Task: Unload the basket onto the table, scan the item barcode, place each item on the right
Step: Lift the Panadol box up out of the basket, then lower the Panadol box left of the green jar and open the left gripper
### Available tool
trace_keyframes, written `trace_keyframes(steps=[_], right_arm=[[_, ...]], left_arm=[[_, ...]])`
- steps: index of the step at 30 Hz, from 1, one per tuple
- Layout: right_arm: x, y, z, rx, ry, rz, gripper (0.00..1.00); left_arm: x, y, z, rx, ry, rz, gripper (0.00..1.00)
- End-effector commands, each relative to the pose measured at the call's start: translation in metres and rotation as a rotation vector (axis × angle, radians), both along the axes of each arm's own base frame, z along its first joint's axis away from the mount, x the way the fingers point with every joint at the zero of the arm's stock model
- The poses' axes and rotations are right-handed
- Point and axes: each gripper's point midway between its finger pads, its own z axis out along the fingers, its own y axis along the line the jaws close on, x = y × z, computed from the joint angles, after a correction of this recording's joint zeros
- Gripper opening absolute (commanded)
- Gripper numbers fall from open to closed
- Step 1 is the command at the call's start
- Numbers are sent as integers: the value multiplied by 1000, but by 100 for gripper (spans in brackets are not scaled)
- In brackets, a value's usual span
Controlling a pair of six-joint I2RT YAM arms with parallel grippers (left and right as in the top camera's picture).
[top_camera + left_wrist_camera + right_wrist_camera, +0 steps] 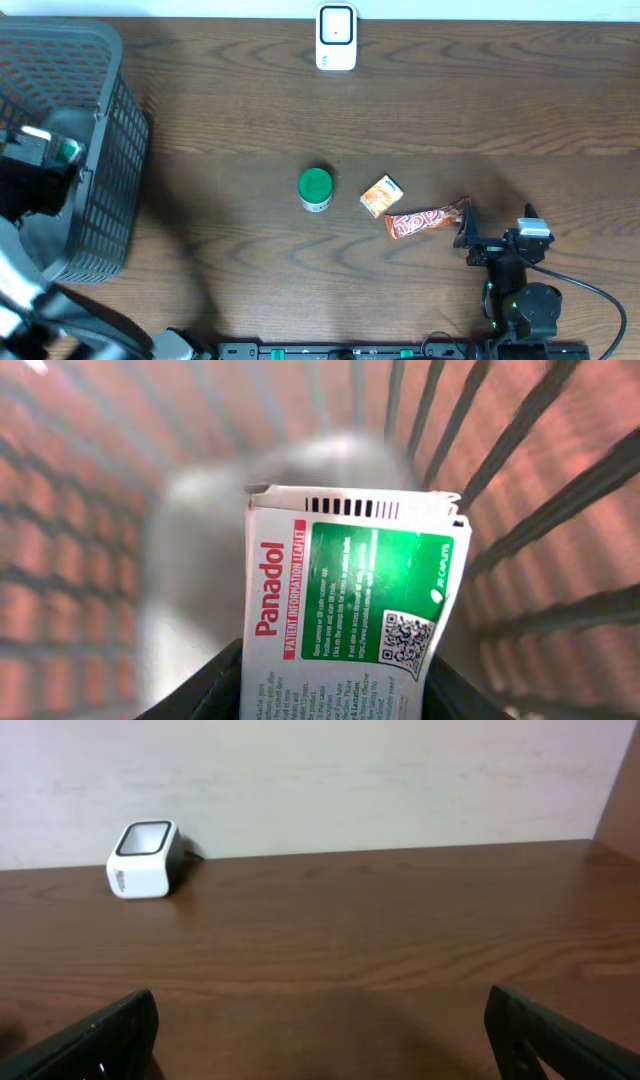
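My left gripper (340,682) is shut on a white, green and red Panadol box (345,590), one black finger on each side of it. The box is held inside the grey plastic basket (520,470), with its printed face, a QR code and a strip of short black bars towards the camera. From overhead, the left gripper (40,165) hangs over the basket (105,120) at the far left. The white scanner (336,37) stands at the back edge of the table, also visible as the scanner (143,858) in the right wrist view. My right gripper (497,232) is open and empty at the front right.
A green-lidded jar (315,188), a small orange box (381,195) and a red candy bar (428,219) lie mid-table. The candy bar's right end lies close to the right gripper's fingers. Bare wood lies between the right gripper (320,1015) and the scanner.
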Motion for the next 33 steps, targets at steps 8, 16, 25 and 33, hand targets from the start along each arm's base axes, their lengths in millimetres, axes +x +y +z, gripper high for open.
trace_keyframes(steps=[8,16,25,33], right_arm=[[0,-3,0,-9,0,-13,99],[0,-3,0,-9,-1,-12,99],[0,-3,0,-9,0,-13,99],[0,-3,0,-9,0,-12,99]], left_arm=[[-22,-92,149,82,-443,-257,47],[-43,-181,200,74,-610,-519,46],[-27,-277,175,-89,-518,-820,45],[4,-319,62,-68,-65,-828,46]])
